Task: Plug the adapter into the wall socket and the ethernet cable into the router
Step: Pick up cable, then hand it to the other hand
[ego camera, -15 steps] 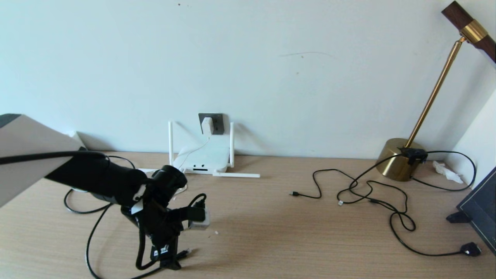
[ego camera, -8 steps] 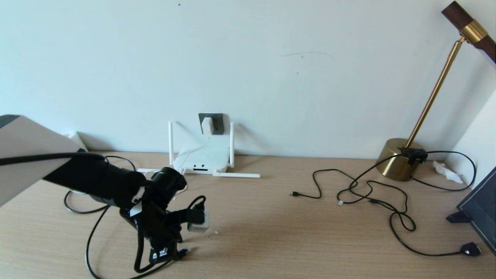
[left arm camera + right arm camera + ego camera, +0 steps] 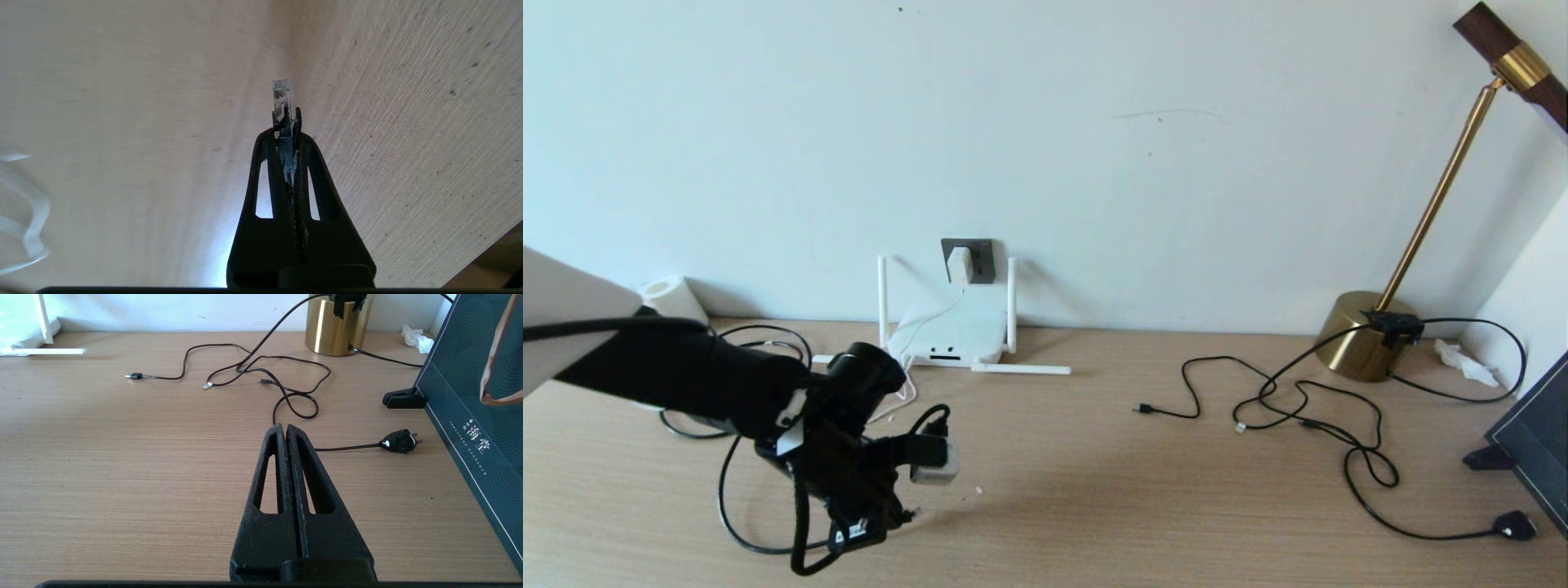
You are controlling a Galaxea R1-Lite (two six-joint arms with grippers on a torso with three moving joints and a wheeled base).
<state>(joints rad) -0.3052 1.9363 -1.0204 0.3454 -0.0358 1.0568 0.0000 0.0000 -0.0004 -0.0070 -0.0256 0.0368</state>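
The white adapter (image 3: 960, 264) sits in the dark grey wall socket (image 3: 980, 260), and its thin white cord drops to the white router (image 3: 947, 333) below, against the wall. My left gripper (image 3: 892, 514) hangs low over the front left of the table, shut on the plug of the black ethernet cable (image 3: 727, 498). In the left wrist view the plug's clear tip (image 3: 282, 96) sticks out beyond the left gripper (image 3: 286, 130). Only the right wrist view shows my right gripper (image 3: 285, 428), which is shut on nothing above the bare wood.
A brass lamp base (image 3: 1364, 336) stands at the back right, with thin black cables (image 3: 1298, 408) spread in front and a black two-pin plug (image 3: 1515, 525) near a dark blue bag (image 3: 1535, 445). A white roll (image 3: 670, 296) stands at the back left.
My left arm has risen and drawn left with the ethernet plug, dragging the black cable's loops along. The white roll behind it has come into view.
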